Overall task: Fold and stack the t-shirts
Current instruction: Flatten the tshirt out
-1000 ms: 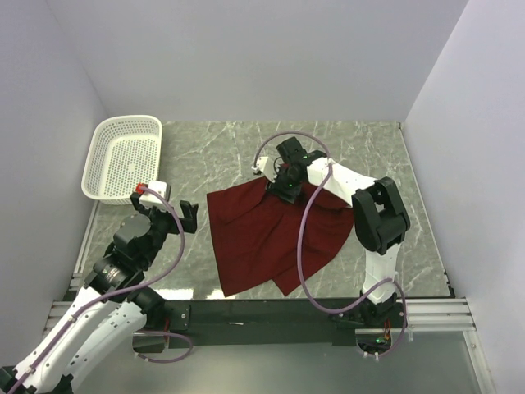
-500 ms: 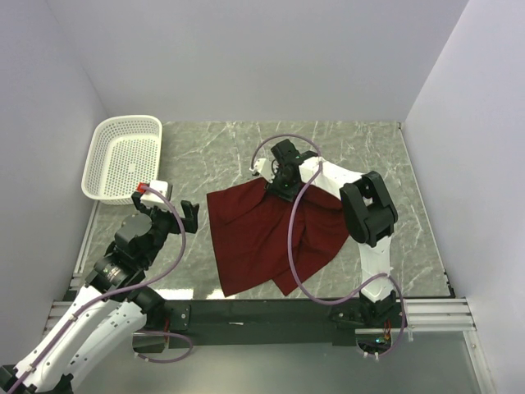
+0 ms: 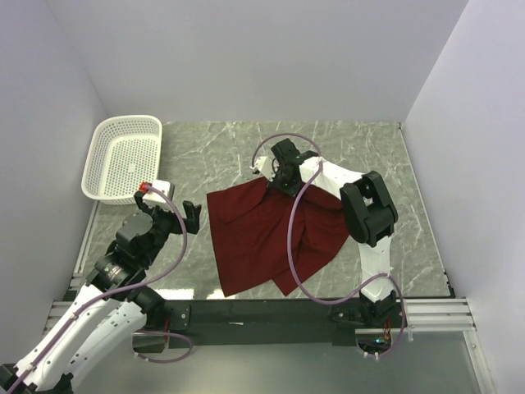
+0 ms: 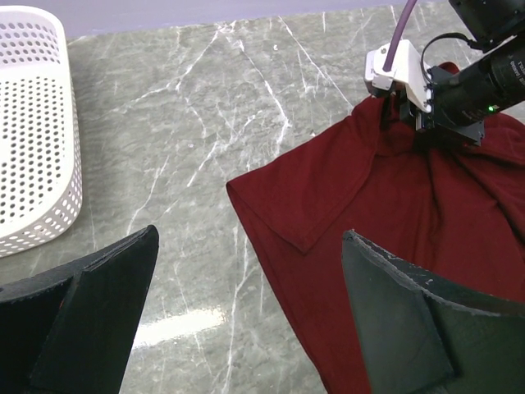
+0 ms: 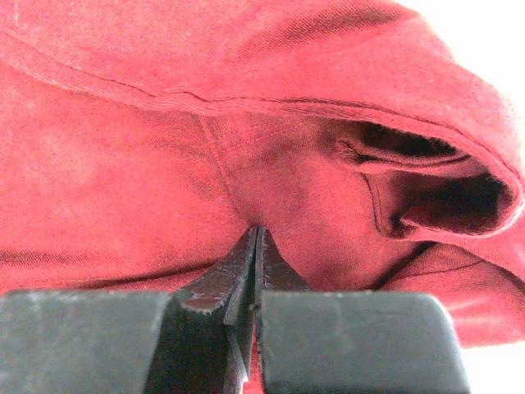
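A maroon t-shirt [image 3: 262, 234] lies crumpled and partly folded on the marble table, near the middle. My right gripper [image 3: 279, 187] reaches down onto the shirt's far edge and is shut on a pinch of the cloth. In the right wrist view the fingers [image 5: 257, 234] meet with red cloth [image 5: 123, 164] bunched at their tips. My left gripper [image 3: 168, 212] hovers left of the shirt, open and holding nothing. The left wrist view shows its fingers spread wide [image 4: 250, 246] over the shirt's left edge [image 4: 394, 205], with the right gripper [image 4: 410, 115] beyond.
A white perforated basket [image 3: 123, 156] sits at the far left corner of the table, also at the left edge of the left wrist view [image 4: 33, 131]. Grey walls close in the table on three sides. A purple cable loops over the shirt.
The right gripper has closed on the shirt's far edge; its fingers were apart before. The right arm's elbow shifted slightly left. The left arm has barely moved.
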`<action>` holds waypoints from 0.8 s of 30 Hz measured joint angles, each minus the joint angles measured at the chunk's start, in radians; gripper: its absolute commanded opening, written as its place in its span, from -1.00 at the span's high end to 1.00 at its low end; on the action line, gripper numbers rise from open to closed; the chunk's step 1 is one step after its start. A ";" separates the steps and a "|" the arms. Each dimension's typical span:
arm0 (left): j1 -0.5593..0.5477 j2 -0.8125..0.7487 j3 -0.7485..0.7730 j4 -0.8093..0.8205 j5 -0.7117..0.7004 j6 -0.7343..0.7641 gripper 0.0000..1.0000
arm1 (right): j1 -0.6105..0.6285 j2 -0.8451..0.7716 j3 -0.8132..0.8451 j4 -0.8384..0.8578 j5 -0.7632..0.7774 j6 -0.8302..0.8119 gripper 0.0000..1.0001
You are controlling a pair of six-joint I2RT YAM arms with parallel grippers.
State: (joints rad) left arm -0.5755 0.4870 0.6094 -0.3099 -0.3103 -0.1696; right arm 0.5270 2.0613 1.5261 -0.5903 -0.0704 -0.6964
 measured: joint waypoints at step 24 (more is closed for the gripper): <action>0.000 0.008 -0.001 0.010 0.026 0.000 -0.99 | -0.008 0.016 0.045 0.001 0.034 -0.003 0.21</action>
State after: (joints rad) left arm -0.5755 0.4950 0.6086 -0.3000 -0.2848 -0.1696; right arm 0.5190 2.0769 1.5711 -0.5892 -0.0364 -0.6998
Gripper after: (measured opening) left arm 0.995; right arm 0.393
